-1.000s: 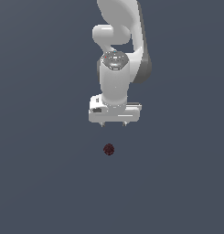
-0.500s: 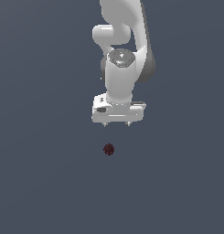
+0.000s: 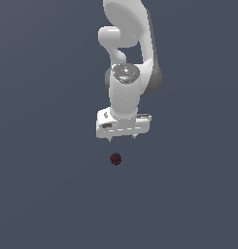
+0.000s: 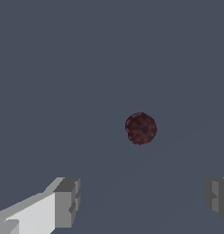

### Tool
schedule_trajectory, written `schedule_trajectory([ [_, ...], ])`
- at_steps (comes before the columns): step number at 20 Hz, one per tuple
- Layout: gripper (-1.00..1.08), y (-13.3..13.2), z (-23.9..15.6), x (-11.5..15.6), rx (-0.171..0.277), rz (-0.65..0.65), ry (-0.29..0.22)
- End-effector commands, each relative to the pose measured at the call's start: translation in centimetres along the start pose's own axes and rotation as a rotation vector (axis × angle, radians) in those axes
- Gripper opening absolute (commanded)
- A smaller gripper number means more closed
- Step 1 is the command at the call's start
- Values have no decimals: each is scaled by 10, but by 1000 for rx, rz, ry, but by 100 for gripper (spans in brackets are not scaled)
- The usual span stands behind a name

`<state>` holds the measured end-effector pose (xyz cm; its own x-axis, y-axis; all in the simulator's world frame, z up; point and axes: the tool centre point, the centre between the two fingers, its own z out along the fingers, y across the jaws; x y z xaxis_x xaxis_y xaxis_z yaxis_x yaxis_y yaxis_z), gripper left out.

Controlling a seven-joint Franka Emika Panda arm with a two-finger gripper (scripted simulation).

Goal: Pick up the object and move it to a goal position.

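I see the ball (image 3: 115,159), dark maroon with darker speckles, sitting alone on the flat grey bench (image 3: 47,194). It lies just below the gripper (image 3: 122,138) in the exterior view, a touch toward that view's left of the gripper's midline, with clear space between it and the fingertips. Nothing is touching it.

From my wrist view the ball (image 4: 141,128) shows out ahead of the 2 fingers (image 4: 67,202), not between them, and no nearer one finger's side than the other. The gripper (image 4: 141,201) is released, fingers spread wide and holding nothing; the gap is far wider than the ball.

Gripper points straight down at the bench. The white arm (image 3: 125,92) stands upright above it, wrist stacked over the hand. Ball is tiny against the gripper body. I see no goal marker in either view.
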<state>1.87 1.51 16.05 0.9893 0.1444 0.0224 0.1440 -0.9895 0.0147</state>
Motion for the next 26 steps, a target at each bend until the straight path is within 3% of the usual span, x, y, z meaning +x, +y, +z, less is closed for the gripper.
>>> schedule_trajectory([
  [1,100,4,10,4,1,-40,-3],
  [14,100,27,70,25,14,-274,-18],
  [26,100,32,84,27,18,-319,-20],
])
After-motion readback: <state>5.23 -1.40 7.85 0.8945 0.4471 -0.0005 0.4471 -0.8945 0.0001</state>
